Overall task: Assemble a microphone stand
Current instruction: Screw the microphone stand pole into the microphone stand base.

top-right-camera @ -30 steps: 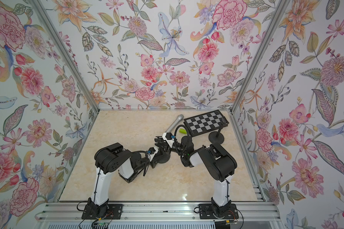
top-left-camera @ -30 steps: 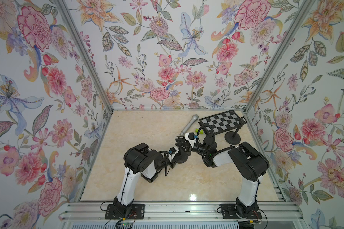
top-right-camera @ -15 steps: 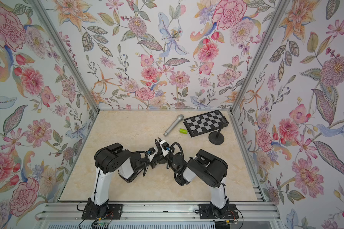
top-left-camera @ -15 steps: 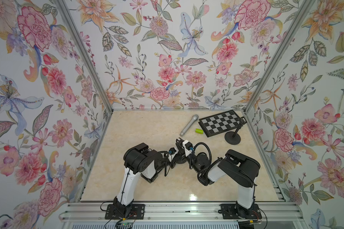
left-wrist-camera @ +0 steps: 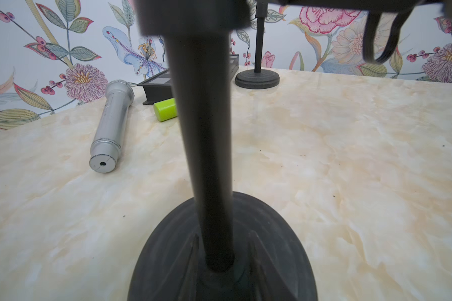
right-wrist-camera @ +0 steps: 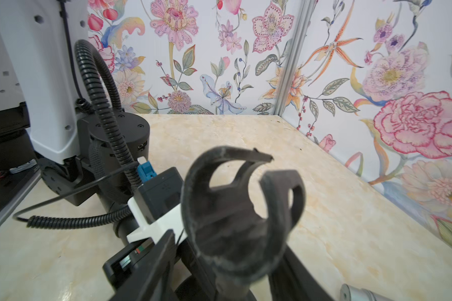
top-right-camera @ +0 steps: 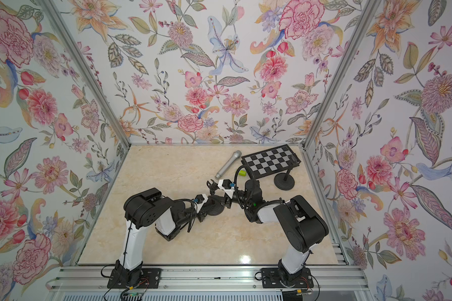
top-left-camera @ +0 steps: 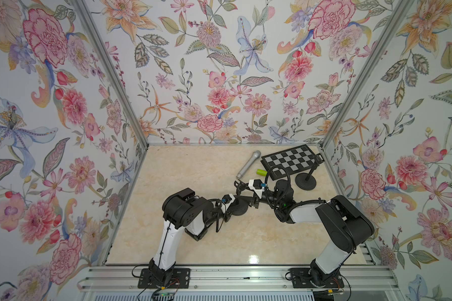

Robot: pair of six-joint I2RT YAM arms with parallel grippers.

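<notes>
Nearest the arms, the stand [top-left-camera: 242, 208] sits mid-surface on its round base [left-wrist-camera: 165, 260]. Its pole [left-wrist-camera: 204, 130] is upright, long axis vertical, with the open-sided clip [right-wrist-camera: 232, 208] on top. The left tool [left-wrist-camera: 221, 239] pinches the pole low, just above the base. The right tool [top-left-camera: 243, 189] is up at the clip, spread on either side of the clip's neck without pressing it. Beyond lies a silver microphone [top-left-camera: 248, 165], head toward the back wall, with a green cylinder [top-left-camera: 261, 171] just beside it. Farther back are a checkered board [top-left-camera: 291, 162] and a second stand [top-left-camera: 306, 181] near the right wall. The surface [top-left-camera: 188, 172] is cream marble; flowered wallpaper [top-left-camera: 219, 78] covers the walls.
</notes>
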